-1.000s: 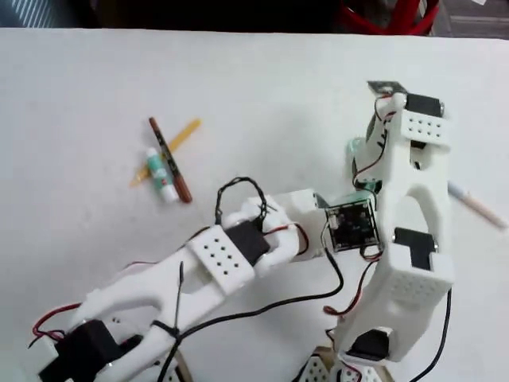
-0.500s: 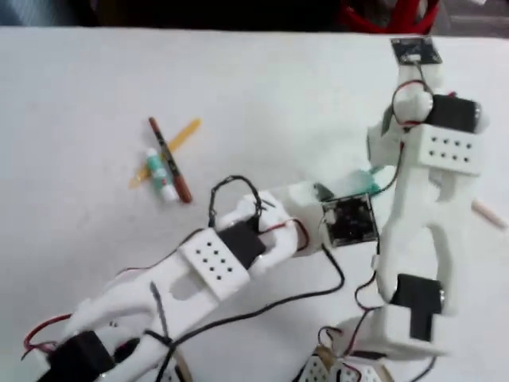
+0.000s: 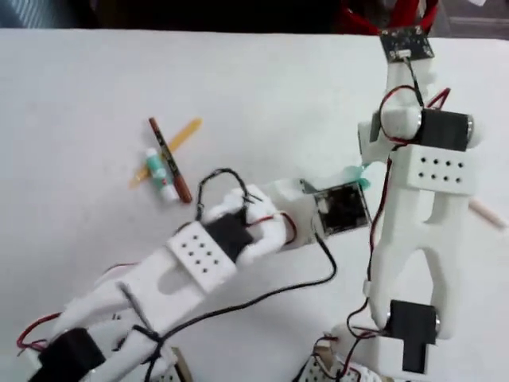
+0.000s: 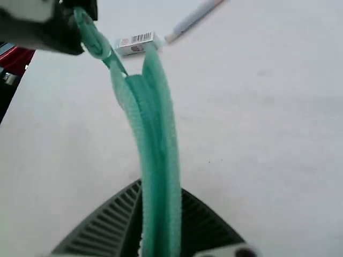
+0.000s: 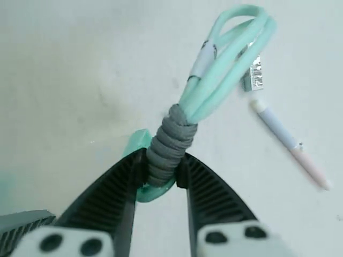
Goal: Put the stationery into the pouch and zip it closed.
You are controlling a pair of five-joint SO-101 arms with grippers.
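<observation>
The teal pouch (image 4: 153,139) hangs off the table (image 3: 262,79), strung taut between the two arms. In the high view its zip line runs roughly from 8 o'clock to 2 o'clock. At the 8 o'clock end the left gripper (image 4: 159,188) is clamped on the pouch's edge. At the 2 o'clock end the right gripper (image 5: 161,160) pinches the grey-wrapped zip pull (image 5: 169,136), and its cord loop (image 5: 230,48) trails free.

The two zip bands seem to part just short of the pull, so I'd judge the coming move to be a pull straight along that line, away from the left arm's anchor.

None of the stationery is inside. From the pouch, a brown pen (image 3: 169,161), a yellow pencil (image 3: 181,137) and a white-and-green tube (image 3: 160,177) lie crossed together well off toward 9 o'clock. A pale pen (image 3: 487,213) lies toward 4 o'clock, beyond the right arm. The left arm reaches in low from 7 o'clock. The right arm stands nearly along 6 to 12 and bends down over the pouch.
</observation>
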